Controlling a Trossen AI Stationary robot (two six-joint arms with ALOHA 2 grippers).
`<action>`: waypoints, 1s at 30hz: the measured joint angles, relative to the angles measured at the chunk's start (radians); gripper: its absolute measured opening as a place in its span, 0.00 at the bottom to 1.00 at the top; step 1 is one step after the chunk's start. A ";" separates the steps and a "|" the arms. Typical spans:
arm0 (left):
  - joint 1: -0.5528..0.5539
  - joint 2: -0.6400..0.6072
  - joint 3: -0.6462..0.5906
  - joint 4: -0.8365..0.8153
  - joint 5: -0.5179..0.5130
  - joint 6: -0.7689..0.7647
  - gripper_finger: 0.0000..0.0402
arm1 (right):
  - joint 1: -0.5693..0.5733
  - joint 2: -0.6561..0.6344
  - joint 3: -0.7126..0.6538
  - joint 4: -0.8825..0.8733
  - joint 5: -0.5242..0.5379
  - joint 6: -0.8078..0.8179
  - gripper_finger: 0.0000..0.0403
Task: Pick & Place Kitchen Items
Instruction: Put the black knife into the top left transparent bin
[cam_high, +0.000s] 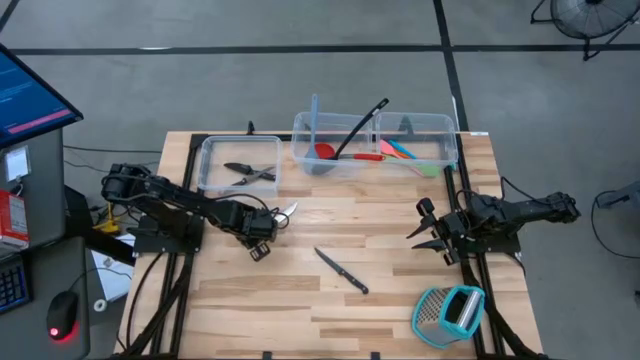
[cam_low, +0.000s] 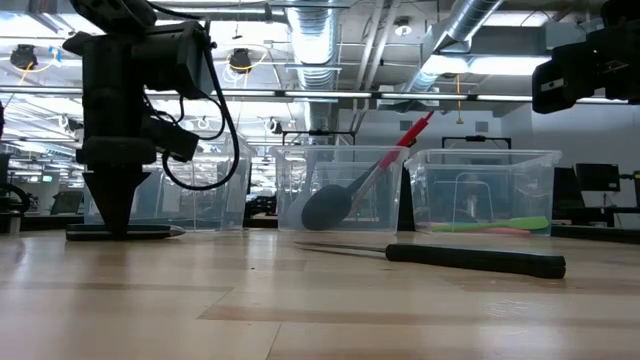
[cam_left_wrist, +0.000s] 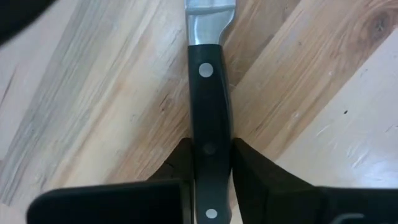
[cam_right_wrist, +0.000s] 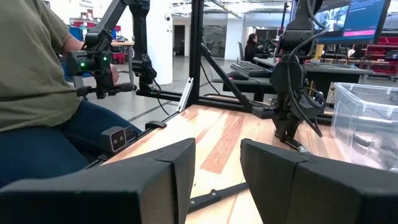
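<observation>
High view: my left claw (cam_high: 268, 232) sits low on the wooden table (cam_high: 250, 300), over a knife (cam_high: 284, 212) just below the small clear bin (cam_high: 240, 165); a second knife (cam_high: 342, 271) lies mid-table, and my right claw (cam_high: 428, 232) waits near the table's right edge. Low view: the left claw (cam_low: 112, 215) stands on its knife (cam_low: 125, 232); the second knife (cam_low: 470, 260) lies apart. Left wrist view: my fingers (cam_left_wrist: 181, 165) clamp the black handle (cam_left_wrist: 209, 112). Right wrist view: my right claw's (cam_right_wrist: 217, 163) fingers stand apart, empty.

A robotics lab: exposed ceiling ducts (cam_low: 320, 40), rows of monitors (cam_right_wrist: 364, 18), a seated operator (cam_right_wrist: 37, 93) holding control arms.
</observation>
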 joint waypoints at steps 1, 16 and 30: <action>0.000 0.000 0.000 0.002 0.000 0.000 0.11 | 0.000 0.000 0.000 0.000 0.000 0.000 0.31; -0.003 -0.055 -0.006 0.022 -0.032 -0.002 0.12 | 0.000 0.000 0.000 0.000 0.000 0.000 0.31; -0.026 -0.387 -0.004 0.294 0.114 -0.002 0.12 | 0.000 0.000 0.000 0.000 0.000 0.000 0.31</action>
